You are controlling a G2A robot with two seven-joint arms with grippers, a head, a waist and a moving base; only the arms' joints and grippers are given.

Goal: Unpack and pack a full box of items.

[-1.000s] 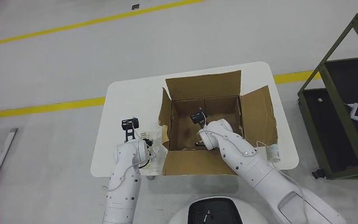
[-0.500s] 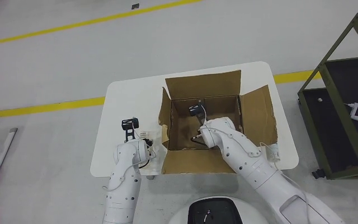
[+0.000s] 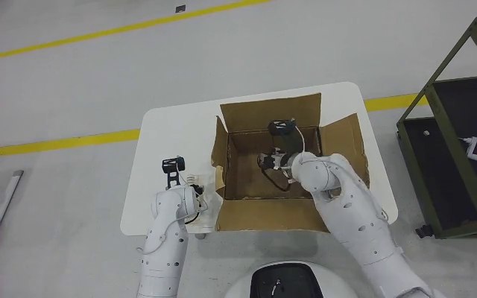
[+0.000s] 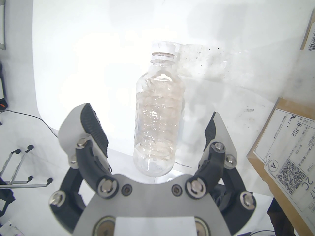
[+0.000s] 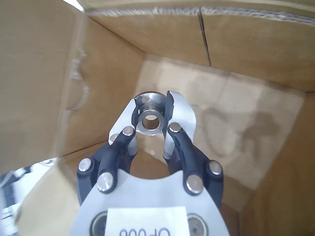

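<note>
An open cardboard box (image 3: 238,119) stands in the middle of the white table (image 3: 171,127). My right gripper (image 3: 266,160) is inside it, above the bare box floor (image 5: 221,114). That right gripper (image 5: 153,102) is shut on a small metal flanged bushing (image 5: 149,122), whose bore faces the wrist camera. To the left of the box, my left gripper (image 4: 151,117) stands open around a clear plastic bottle (image 4: 160,79) with a white cap. The bottle's base is near the palm and neither finger pad (image 4: 94,121) touches it.
The box's flaps are folded outward, and one labelled flap (image 4: 290,153) is close beside the left gripper. A green metal rack (image 3: 447,149) stands on the floor to the right of the table. The table's near edge runs just behind the left gripper.
My right arm has swung to the right and drawn its gripper up from the front left of the box floor, toward the box's middle. The left arm and the bottle have not moved.
</note>
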